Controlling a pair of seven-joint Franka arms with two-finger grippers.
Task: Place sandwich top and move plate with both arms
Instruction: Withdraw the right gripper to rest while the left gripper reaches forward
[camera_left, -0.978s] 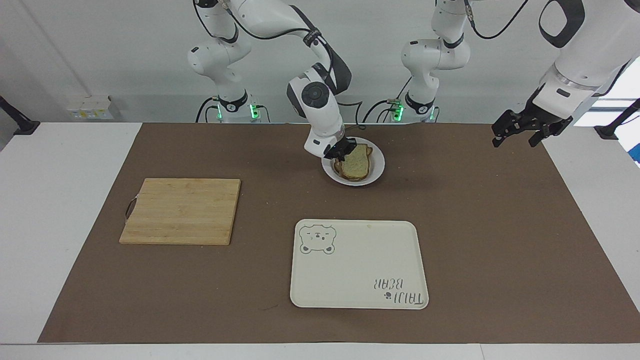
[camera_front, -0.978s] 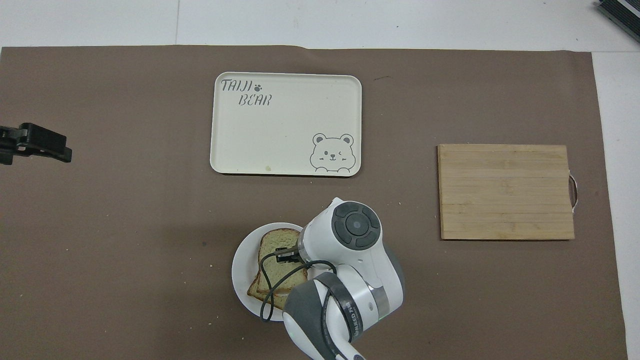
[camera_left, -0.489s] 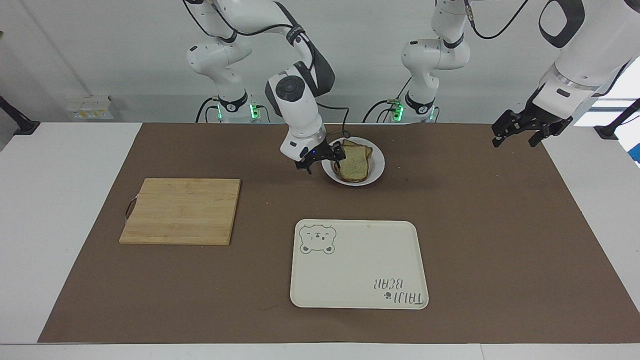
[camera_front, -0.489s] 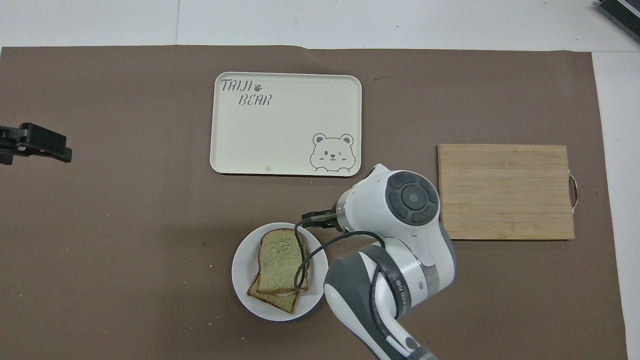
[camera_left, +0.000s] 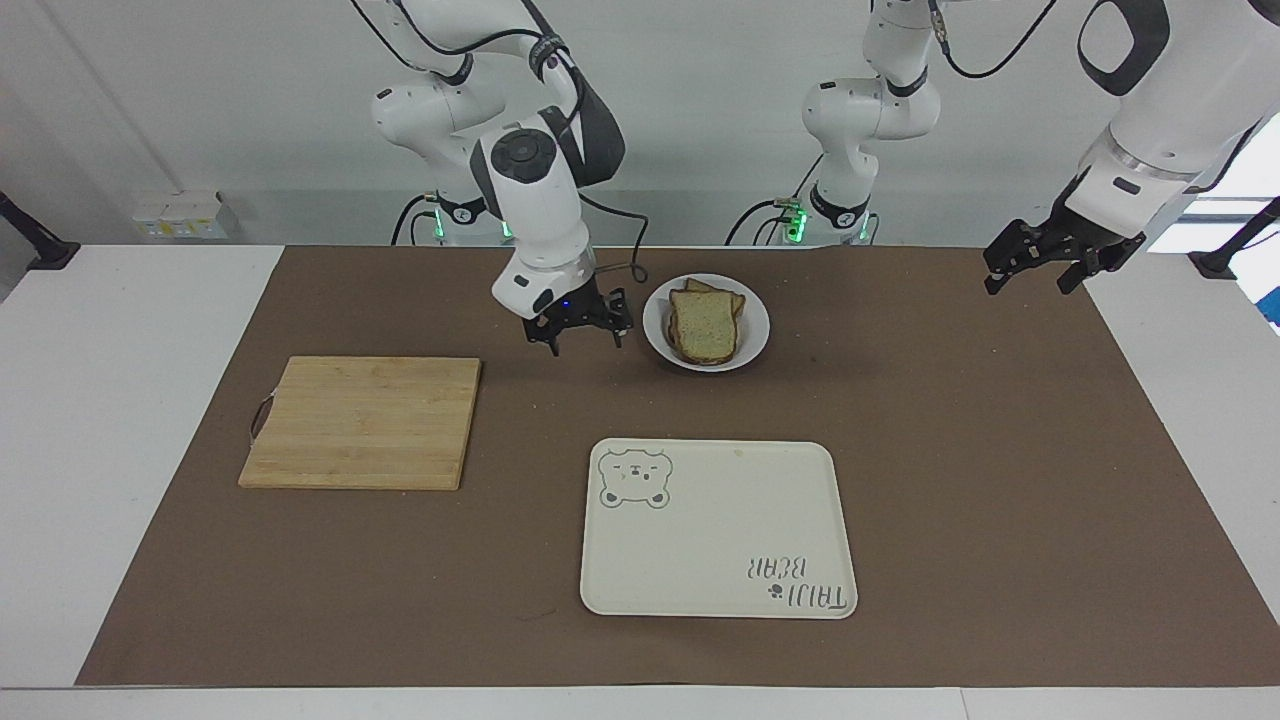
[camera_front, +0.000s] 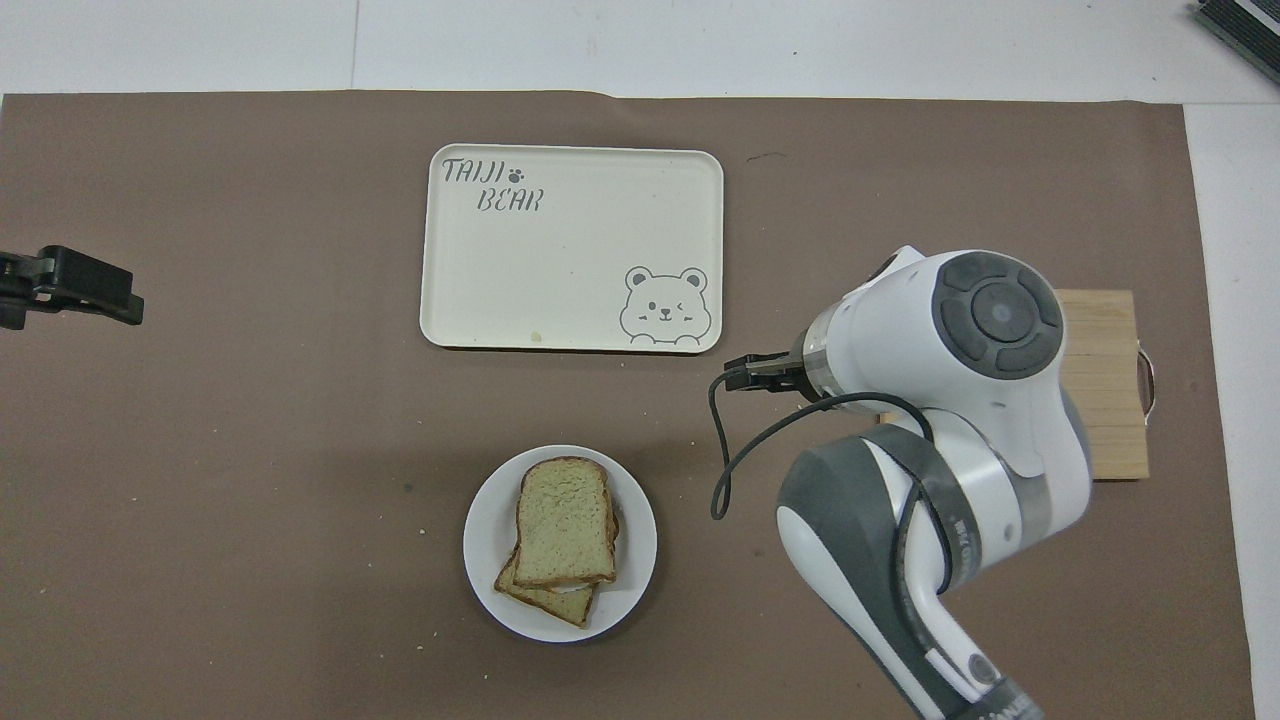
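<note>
Fingers spread and empty, the right gripper (camera_left: 582, 327) hangs over the brown mat (camera_left: 1000, 450) beside the plate (camera_left: 752, 330) — top slice (camera_left: 704, 325) stacked on it — while the left gripper (camera_left: 1040, 262), also spread, waits over the mat's end.

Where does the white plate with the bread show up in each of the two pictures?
Facing view: the plate sits upper middle, close to the robots.
Overhead view: the plate sits lower middle, again near the robots.
Shared landmark: the bear tray, farther from the robots than the plate.
</note>
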